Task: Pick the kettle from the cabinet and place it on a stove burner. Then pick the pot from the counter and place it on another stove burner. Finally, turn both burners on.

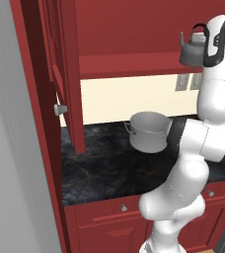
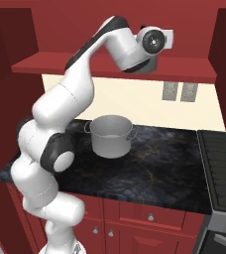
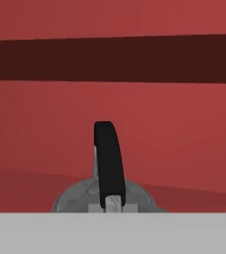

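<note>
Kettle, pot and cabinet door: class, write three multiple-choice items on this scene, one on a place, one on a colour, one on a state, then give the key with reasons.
1. Where is the pot?
A. on the dark counter
B. on the cabinet shelf
C. on the cooktop

2. What colour is the kettle handle?
A. red
B. white
C. black

3. The cabinet door is:
A. shut
B. open
C. missing

Key: 1 A, the pot stands on the veined worktop; 2 C, the arched handle is black in the hand view; 3 B, the door swings out, with the shelf exposed.
</note>
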Controlling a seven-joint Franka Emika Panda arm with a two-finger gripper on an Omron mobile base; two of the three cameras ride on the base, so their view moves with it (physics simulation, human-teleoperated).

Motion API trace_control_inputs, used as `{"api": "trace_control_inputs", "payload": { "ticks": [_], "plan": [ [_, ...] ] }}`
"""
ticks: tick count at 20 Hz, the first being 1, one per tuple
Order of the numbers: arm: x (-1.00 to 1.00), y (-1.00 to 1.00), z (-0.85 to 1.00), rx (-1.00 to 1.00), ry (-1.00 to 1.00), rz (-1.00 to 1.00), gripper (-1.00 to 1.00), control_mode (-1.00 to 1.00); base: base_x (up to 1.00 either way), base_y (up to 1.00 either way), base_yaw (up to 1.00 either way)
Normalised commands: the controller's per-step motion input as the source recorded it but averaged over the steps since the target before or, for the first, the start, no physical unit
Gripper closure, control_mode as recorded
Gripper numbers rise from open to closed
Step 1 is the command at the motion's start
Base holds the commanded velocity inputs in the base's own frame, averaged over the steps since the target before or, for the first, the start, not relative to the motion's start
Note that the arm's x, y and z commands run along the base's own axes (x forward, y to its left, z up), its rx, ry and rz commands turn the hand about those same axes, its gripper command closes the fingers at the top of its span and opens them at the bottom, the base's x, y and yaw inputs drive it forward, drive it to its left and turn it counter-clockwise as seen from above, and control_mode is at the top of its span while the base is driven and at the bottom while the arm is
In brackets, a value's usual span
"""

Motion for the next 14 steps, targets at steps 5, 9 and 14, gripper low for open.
{"api": "trace_control_inputs", "payload": {
  "ticks": [5, 9, 14],
  "plan": [
    [-0.63, 0.05, 0.00, -0.06, -0.01, 0.00, 1.00, -1.00, 0.00, 0.00, 0.00],
    [-0.48, 0.15, 0.06, -0.07, -0.01, 0.00, 1.00, -1.00, 0.00, 0.00, 0.00],
    [-0.50, 0.17, 0.00, -0.06, 0.00, 0.00, 1.00, -1.00, 0.00, 0.00, 0.00]
  ]
}}
